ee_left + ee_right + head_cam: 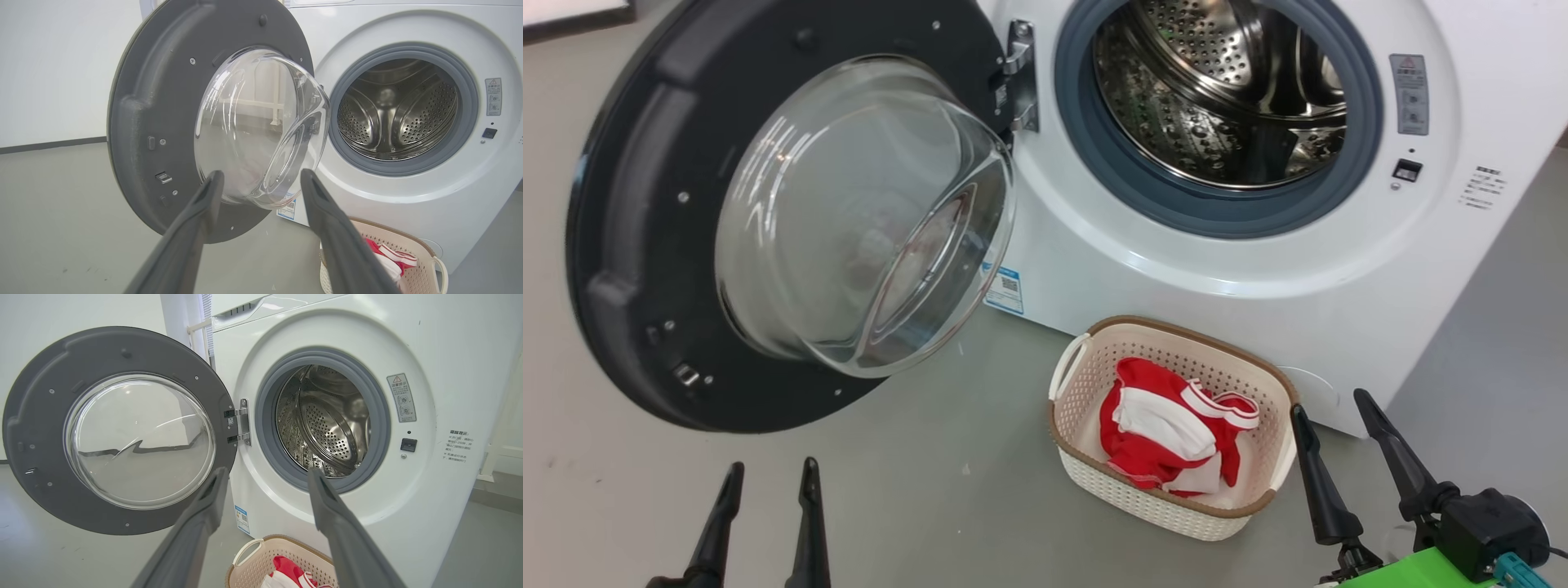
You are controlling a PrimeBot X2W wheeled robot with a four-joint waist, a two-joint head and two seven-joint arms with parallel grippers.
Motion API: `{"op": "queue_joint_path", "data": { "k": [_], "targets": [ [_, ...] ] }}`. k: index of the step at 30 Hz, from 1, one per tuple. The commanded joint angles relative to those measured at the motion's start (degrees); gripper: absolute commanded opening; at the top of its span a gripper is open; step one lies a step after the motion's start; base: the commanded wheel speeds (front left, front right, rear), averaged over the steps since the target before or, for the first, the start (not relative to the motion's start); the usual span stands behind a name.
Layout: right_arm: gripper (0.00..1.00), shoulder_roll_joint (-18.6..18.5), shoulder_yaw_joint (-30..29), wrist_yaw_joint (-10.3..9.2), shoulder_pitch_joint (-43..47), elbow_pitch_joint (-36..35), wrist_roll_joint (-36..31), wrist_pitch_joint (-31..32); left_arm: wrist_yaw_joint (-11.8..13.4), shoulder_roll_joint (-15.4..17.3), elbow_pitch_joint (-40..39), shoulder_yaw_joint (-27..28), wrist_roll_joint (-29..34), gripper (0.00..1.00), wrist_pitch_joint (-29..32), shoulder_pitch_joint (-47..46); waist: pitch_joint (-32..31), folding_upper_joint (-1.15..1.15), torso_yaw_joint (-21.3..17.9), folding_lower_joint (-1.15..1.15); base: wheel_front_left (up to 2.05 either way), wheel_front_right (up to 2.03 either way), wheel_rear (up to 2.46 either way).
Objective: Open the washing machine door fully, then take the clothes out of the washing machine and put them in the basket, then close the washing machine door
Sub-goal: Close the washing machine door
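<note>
The white washing machine (pixel 1258 269) stands with its round black door (pixel 629 245) swung wide open to the left, its glass bowl bulging outward. The steel drum (pixel 1225 90) looks empty. On the floor in front sits the cream basket (pixel 1086 457), with the red and white clothes (pixel 1168 437) inside it. My left gripper (pixel 768 478) is open at the lower left, below the door, with nothing between its fingers. My right gripper (pixel 1331 408) is open just right of the basket, holding nothing. The door (pixel 163 122) and the drum (pixel 327 420) also face the wrist cameras.
Grey floor (pixel 890 490) spreads under the door and around the basket. A white wall with a dark skirting (pixel 49 145) runs behind the door. A blue label (pixel 1005 290) sits low on the machine's front.
</note>
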Motion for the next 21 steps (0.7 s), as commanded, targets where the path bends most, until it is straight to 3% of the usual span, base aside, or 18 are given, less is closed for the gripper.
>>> {"op": "queue_joint_path", "data": {
  "k": [1, 20, 21],
  "targets": [
    [1.00, -0.74, 1.66, 0.35, -1.80, -1.54, -0.57, -0.36, 0.78, 0.88, -1.69, 2.34, 0.21, 1.00, 0.01, -1.39, 0.28, 0.00, 1.24, 0.00, 0.00, 0.00, 0.00],
    [1.00, -0.74, 3.81, 0.35, -4.25, -0.14, -0.60, 0.00, 3.58, 0.51, -2.97, 4.25, 0.13, 1.00, -1.93, 0.05, 1.21, 0.00, 2.79, 0.00, 0.00, 0.00, 0.00],
    [1.00, -0.74, 3.76, 0.35, -4.23, -0.07, -0.55, -0.01, 3.64, 0.47, -3.07, 4.31, 0.12, 0.95, -2.07, -0.04, 1.15, 0.00, 2.76, 0.00, 0.00, 0.00, 0.00]
  ]
}}
